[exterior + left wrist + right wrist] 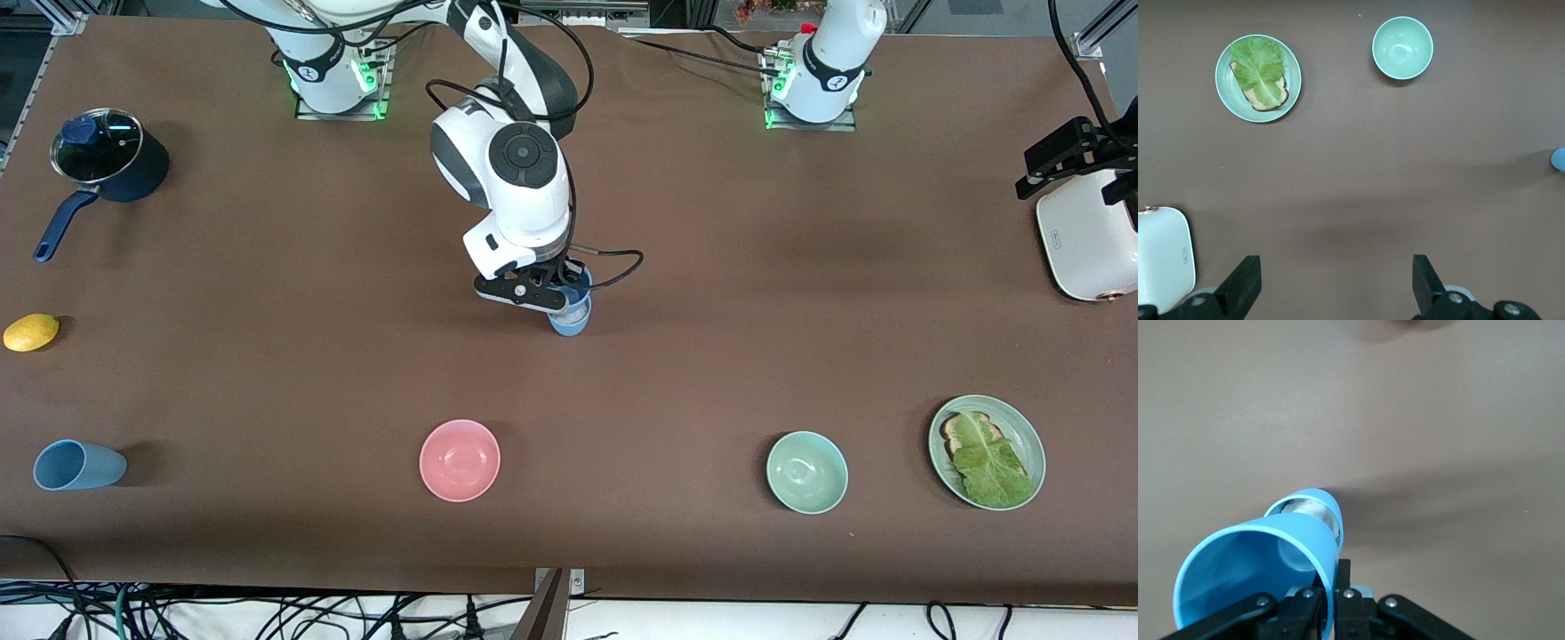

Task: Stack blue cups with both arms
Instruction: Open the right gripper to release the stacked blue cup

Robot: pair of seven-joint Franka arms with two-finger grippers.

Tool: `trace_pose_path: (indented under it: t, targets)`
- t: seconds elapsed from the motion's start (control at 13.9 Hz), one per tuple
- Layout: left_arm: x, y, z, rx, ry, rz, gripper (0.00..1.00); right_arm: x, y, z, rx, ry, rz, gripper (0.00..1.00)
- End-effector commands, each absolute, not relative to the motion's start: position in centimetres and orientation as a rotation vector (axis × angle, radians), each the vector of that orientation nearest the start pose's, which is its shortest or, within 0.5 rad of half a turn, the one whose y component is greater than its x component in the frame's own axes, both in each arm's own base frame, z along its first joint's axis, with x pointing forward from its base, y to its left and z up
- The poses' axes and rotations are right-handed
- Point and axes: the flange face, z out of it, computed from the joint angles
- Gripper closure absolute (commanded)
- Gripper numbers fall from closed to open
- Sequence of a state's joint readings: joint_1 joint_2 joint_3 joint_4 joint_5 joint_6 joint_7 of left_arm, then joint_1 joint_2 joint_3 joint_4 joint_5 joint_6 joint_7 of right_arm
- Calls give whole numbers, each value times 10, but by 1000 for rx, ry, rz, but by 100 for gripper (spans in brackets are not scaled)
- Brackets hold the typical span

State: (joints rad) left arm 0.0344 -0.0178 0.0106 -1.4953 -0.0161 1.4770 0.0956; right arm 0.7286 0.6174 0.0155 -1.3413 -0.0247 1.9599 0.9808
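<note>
Front view shows the right gripper (558, 298) near the middle of the brown bench (711, 267), its jaws pressed tight on the rim wall of a plain blue plastic cup (578, 286), one finger inside and one outside. That held cup sits over a second blue cup (569, 320) standing upright on the bench. In the right wrist view the held blue cup (1258, 577) is tilted, and the lower cup's mouth (1308, 513) shows just past its rim with something pale inside that I cannot make out. How far the held cup has entered the lower one cannot be told.

A third blue cup (78, 465) stands upright near the right arm's end, close to the bench edge nearest the front camera.

The left gripper (1335, 287) waits with jaws spread wide, holding nothing, over bare bench near a white appliance (1085, 236) that is cut off by the frame edge.

Open brown surface surrounds the stacked pair; a pink bowl (460, 460) and a pale green bowl (806, 472) sit well apart from it, nearer the front camera.
</note>
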Motion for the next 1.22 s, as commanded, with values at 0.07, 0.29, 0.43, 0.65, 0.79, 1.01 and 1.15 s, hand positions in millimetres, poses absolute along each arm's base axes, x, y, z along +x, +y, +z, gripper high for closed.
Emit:
trace_pose_path:
  t: [0.07, 0.29, 0.43, 0.65, 0.79, 1.01, 1.15]
  targets:
    - [538, 22, 653, -3180, 113, 31, 0, 536, 499, 364, -3138, 369, -62, 100]
    - [541, 19, 649, -3180, 117, 44, 0, 532, 505, 356, -3130, 403, -69, 100]
    - [539, 18, 649, -3179, 120, 63, 0, 532, 506, 356, -3130, 404, -70, 100]
    - [535, 19, 645, -3174, 118, 127, 0, 532, 505, 355, -3133, 404, -71, 100]
    - [534, 19, 642, -3174, 106, 159, 0, 534, 503, 356, -3138, 396, -83, 100]
    - [535, 17, 642, -3173, 57, 163, 0, 534, 502, 355, -3142, 398, -85, 100]
    - [535, 17, 642, -3175, 55, 163, 0, 533, 501, 351, -3149, 398, -79, 100]
